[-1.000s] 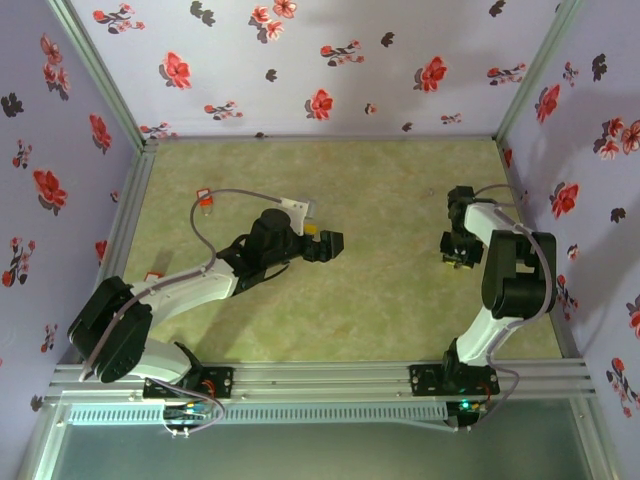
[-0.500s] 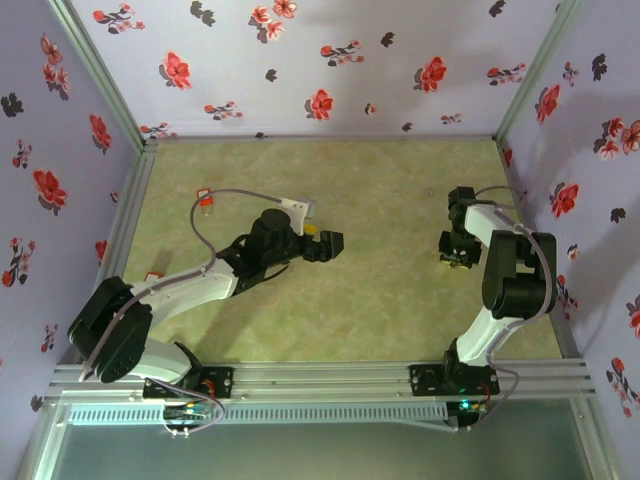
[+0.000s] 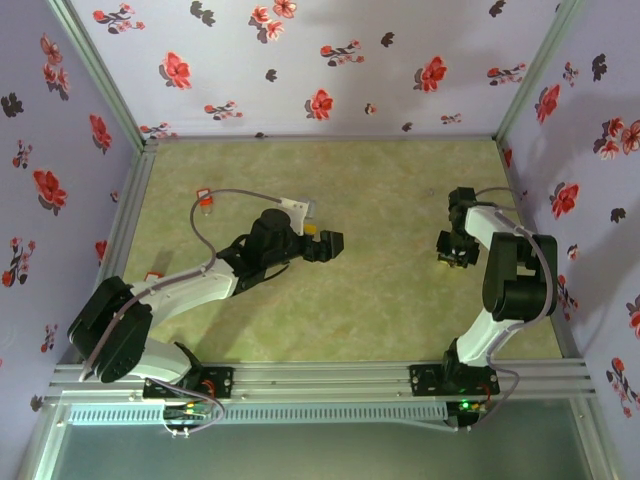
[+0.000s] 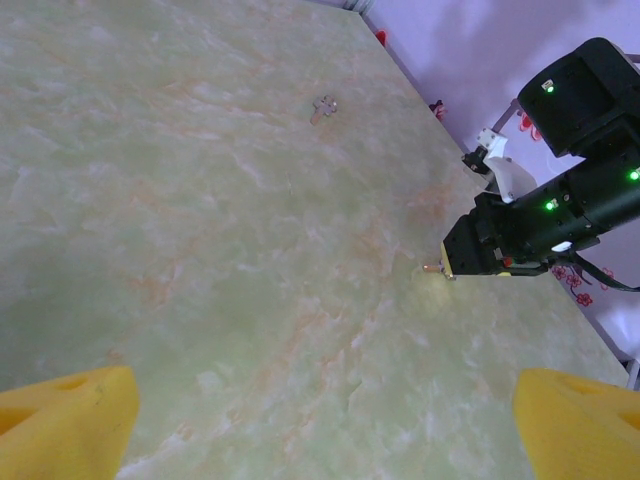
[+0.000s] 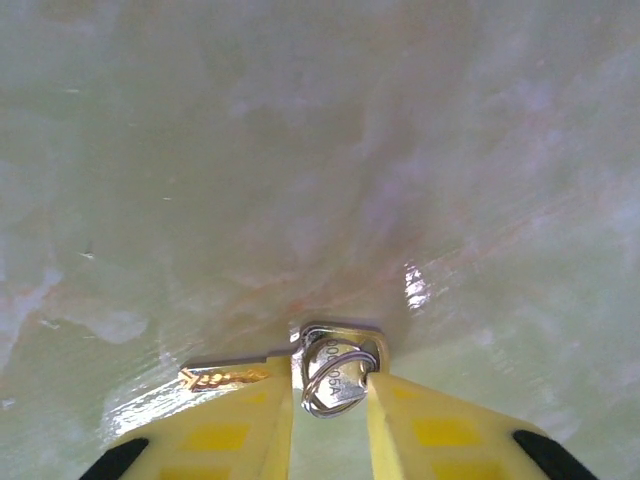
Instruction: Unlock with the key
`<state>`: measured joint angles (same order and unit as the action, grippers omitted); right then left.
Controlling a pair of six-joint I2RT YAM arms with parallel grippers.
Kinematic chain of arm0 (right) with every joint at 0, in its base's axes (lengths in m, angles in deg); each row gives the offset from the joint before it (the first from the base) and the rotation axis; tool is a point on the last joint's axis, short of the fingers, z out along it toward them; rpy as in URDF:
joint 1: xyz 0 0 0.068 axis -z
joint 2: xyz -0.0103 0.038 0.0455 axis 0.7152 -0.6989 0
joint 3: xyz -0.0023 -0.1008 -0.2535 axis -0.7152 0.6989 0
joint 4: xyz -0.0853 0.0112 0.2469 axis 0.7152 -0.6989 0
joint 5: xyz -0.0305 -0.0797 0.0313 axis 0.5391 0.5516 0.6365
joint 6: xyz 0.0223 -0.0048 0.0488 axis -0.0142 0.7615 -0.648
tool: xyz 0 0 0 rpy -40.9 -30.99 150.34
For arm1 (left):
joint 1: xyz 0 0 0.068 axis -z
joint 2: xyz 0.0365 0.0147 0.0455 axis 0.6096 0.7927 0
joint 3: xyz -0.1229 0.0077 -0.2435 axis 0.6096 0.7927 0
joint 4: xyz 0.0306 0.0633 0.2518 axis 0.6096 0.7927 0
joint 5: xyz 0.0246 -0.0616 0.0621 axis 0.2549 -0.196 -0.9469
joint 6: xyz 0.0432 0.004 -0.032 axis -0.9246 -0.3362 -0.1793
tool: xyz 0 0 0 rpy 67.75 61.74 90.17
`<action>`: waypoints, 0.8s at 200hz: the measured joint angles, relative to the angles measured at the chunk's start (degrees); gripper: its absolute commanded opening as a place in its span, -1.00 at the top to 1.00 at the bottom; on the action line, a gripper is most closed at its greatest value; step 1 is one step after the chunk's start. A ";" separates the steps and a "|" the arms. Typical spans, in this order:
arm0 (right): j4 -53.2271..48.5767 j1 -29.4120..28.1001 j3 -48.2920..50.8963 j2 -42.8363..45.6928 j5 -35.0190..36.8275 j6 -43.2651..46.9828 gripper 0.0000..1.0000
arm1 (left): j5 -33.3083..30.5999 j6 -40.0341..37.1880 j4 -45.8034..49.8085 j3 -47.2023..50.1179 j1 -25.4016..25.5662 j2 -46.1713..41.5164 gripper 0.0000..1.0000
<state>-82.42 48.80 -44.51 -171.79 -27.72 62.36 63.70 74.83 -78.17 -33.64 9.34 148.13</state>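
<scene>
Key (image 5: 230, 377): toothed brass blade, silver ring, low on the counter (image 5: 300, 150), pinched by right gripper (image 5: 330, 372); left gripper (image 3: 328, 244) spread.

We take the key (image 5: 335, 385) as our mark. The right gripper (image 5: 330, 370) pinches it against the table (image 3: 380, 310), so its yellow fingers (image 5: 240, 430) and the right arm (image 3: 515, 275) bar the near side. Beyond the key, bare table lies open up to the back wall (image 3: 330, 70). Right of the key, the side wall (image 3: 590, 150) stands near, leaving a narrow lane. Left of it, a broad bare stretch reaches the left gripper (image 3: 335, 243), its jaws spread wide. A small grey thing (image 4: 322, 108) lies flat, well apart from the key.
</scene>
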 measured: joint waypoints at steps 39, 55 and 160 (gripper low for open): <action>0.13 0.00 0.85 0.00 -0.17 -0.04 0.69 | 0.00 0.00 -0.17 0.04 0.00 0.00 -0.93; 0.15 0.00 0.87 0.00 -0.17 -0.22 0.77 | 0.00 0.00 -0.17 0.11 0.00 0.00 -0.93; -0.33 -0.02 1.57 1.68 -0.02 -0.24 1.00 | 0.00 0.00 -0.22 0.22 0.00 0.00 -0.92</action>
<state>-82.74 48.78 -42.94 -170.11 -27.75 62.12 63.70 74.83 -78.39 -33.43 9.34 148.13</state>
